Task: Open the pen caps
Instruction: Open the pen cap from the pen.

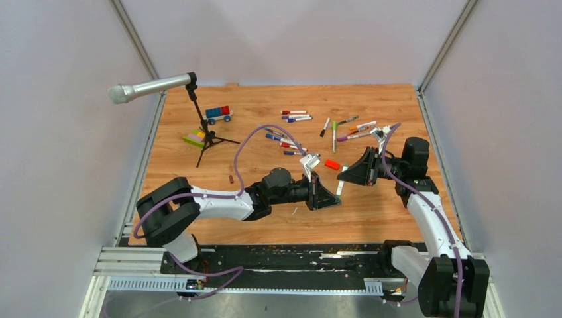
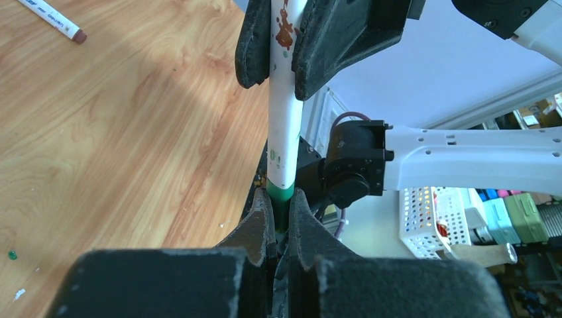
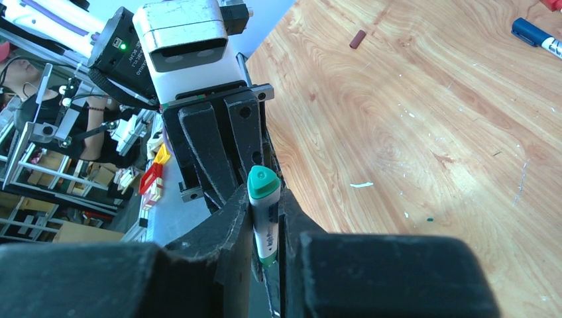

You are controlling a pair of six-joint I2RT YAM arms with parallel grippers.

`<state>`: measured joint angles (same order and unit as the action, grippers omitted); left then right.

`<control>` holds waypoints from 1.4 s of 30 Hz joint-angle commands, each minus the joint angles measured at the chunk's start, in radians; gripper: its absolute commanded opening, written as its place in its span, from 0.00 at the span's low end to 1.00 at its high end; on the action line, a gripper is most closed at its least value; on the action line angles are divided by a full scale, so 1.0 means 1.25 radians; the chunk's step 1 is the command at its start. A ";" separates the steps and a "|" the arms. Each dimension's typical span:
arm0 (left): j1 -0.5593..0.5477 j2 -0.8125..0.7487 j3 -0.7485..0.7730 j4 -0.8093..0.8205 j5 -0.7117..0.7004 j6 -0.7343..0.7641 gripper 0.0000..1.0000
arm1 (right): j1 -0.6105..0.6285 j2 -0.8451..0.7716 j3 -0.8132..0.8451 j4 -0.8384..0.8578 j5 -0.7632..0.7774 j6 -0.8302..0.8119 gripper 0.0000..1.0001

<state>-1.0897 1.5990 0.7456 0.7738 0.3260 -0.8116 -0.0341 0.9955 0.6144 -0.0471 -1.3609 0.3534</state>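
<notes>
Green plastic pen cap: judged light, stiff, slick, friction-fit; left gripper clenched on it, right gripper grasping white pen barrel further along from cap.

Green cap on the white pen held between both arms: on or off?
On. The green plastic cap meets the white pen barrel with no gap showing; left end effector pinches it.

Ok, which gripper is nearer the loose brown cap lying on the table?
Left. In the top view the left gripper is right of the brown cap; the right gripper is beyond it, farther right.
</notes>
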 commanded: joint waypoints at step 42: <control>-0.124 0.007 -0.127 -0.073 0.110 -0.008 0.00 | -0.017 0.163 0.541 -0.035 0.171 -0.011 0.00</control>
<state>-1.2514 1.6051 0.5804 0.7219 0.3599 -0.8009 -0.0582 1.1961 1.2217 -0.1856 -1.1954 0.3458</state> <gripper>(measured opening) 0.039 0.158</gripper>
